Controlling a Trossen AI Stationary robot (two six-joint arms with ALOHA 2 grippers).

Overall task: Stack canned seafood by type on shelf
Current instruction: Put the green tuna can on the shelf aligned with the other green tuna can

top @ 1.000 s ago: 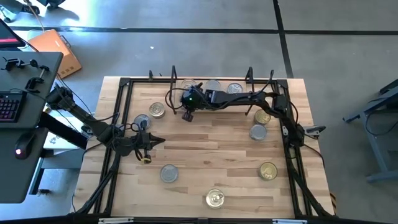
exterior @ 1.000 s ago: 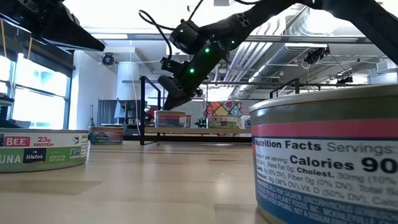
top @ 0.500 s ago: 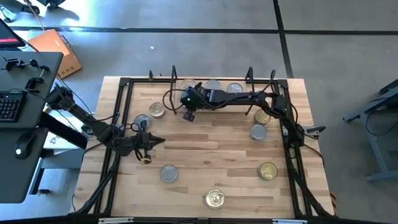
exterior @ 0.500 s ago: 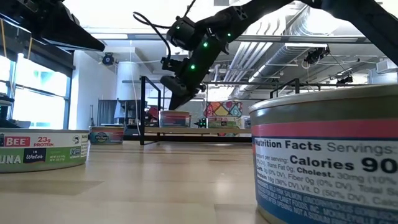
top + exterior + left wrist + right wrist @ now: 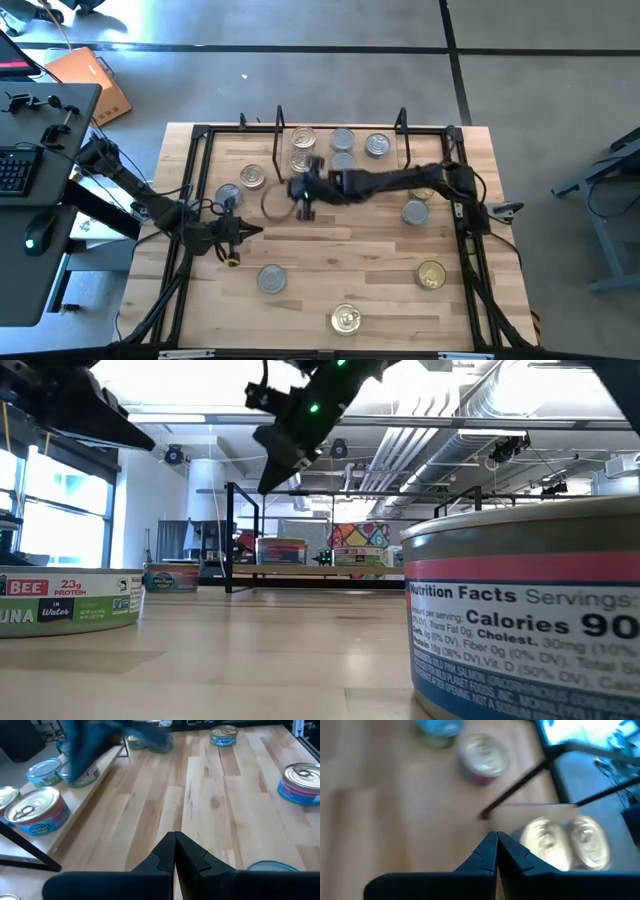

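Several tins stand on the light-wood shelf (image 5: 340,150) at the table's far edge: gold lids (image 5: 303,138) at its left, silver lids (image 5: 343,140) to the right. More tins rest on their bases on the table: a gold one (image 5: 252,177), a silver one (image 5: 228,195) and others toward the near edge. My right gripper (image 5: 302,192) hangs shut and empty above the table in front of the shelf's left end, high in the low view (image 5: 281,456). My left gripper (image 5: 236,231) waits shut at the table's left side, beside the silver tin.
Loose tins stand at the table's right side (image 5: 415,212), (image 5: 431,274) and near edge (image 5: 346,320), (image 5: 271,279). A black frame (image 5: 200,135) runs round the table, and the shelf has black wire uprights (image 5: 279,120). Bare wood (image 5: 340,245) lies in the table's middle.
My right gripper has drawn back from the shelf's left end toward the near edge and risen, staying shut. Tins at the shelf's front that the arm covered now show. The left arm has barely moved.
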